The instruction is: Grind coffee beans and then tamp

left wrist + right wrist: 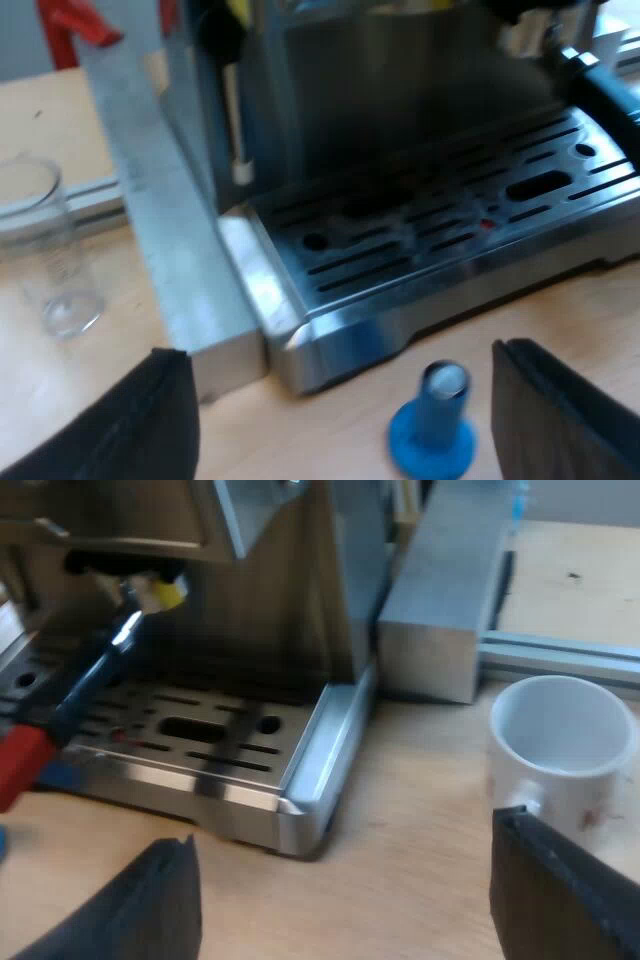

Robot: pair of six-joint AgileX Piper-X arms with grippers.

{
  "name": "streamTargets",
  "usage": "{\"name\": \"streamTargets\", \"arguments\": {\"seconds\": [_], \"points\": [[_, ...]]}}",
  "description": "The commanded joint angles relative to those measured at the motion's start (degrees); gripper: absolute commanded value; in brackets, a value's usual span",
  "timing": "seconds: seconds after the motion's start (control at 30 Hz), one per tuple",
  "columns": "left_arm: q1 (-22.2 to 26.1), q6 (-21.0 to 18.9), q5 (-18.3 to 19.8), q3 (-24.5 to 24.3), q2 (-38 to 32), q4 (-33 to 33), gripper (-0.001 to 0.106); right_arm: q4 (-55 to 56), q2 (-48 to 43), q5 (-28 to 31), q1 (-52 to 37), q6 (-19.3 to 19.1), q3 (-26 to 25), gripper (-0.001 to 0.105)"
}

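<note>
An espresso machine [400, 90] stands on a table [300, 440], with its drip tray [450, 230] at the foot of its front. A tamper [435, 420] stands upright on the table just before the tray's edge, not touching it. A metal block [165, 220] sits just beside the tray's corner. Beyond it, a measuring glass [45, 250] stands upright on the table. The holder's handle [90, 685] reaches out from the machine's front over the tray. By the tray's other corner, apart from it, a mug [565, 745] stands upright.

Bare tabletop [400, 820] lay open between drip tray [230, 785] and mug [570, 780]; blue tamper [435, 420] stood upright beside the tray's front.
</note>
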Motion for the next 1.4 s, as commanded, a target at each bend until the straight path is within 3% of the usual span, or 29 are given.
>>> {"name": "streamTargets", "arguments": {"seconds": [0.03,0.27,0.67,0.83,0.97,1.23,1.4], "points": [[-3.14,-0.44,4.21,-0.49,0.14,-2.97,0.063,0.91,2.23,-4.21,4.19,-1.82,-1.79,0.062],[-9.25,-0.32,4.79,-0.49,2.76,-4.67,0.063,2.69,6.41,-3.70,16.03,-3.76,-4.25,0.062],[-17.12,-0.06,6.71,-0.49,7.62,-9.89,0.063,-0.22,10.67,5.16,35.52,-3.06,-4.26,0.062],[-19.78,0.09,6.89,-0.49,9.49,-12.13,0.063,-2.95,13.48,11.61,42.56,0.73,-4.26,0.062],[-20.74,0.09,7.00,-0.49,10.57,-12.13,0.063,-3.65,14.67,13.31,45.32,0.90,-4.15,0.062],[-20.98,1.05,9.20,-0.49,14.19,-12.28,0.063,-4.67,20.22,23.81,57.86,8.39,-4.15,0.062],[-20.98,1.48,10.77,1.52,14.38,-14.28,0.063,-6.64,22.31,31.11,63.71,10.86,-4.03,0.062]]}}
